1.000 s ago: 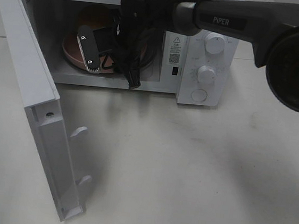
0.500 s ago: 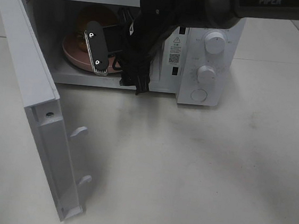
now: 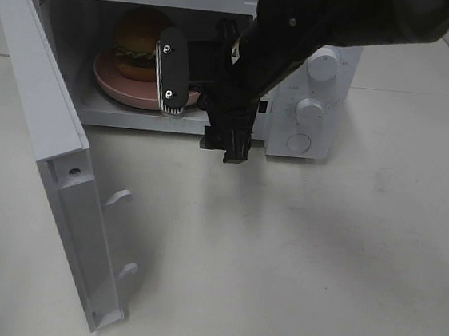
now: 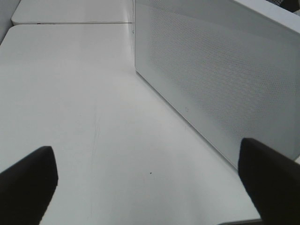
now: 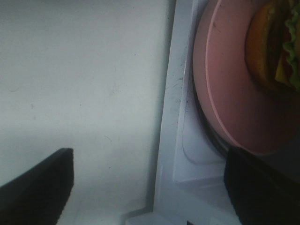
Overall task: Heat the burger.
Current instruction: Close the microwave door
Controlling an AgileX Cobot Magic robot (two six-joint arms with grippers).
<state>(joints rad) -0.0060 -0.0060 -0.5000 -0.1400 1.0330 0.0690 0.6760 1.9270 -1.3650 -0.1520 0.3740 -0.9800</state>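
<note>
Round golden-bun burger (image 3: 139, 44) sits on flat pink plate (image 3: 113, 86) inside white microwave (image 3: 324, 138); door (image 3: 42, 109) open. Right pincer (image 3: 201, 125) at cavity mouth, jaws spread, empty; burger deeper in, behind it. Left pincer (image 4: 150, 187) spread, empty, over desk (image 3: 318, 266).

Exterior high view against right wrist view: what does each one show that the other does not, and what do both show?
Only exterior high: the microwave with its door swung open, its two knobs, and the burger's rounded top bun. Only right wrist: a dark band under the pink plate's rim, and small marks on the front sill. Both: the plate, part of the burger, the table, and the open right gripper before the microwave's opening.
</note>
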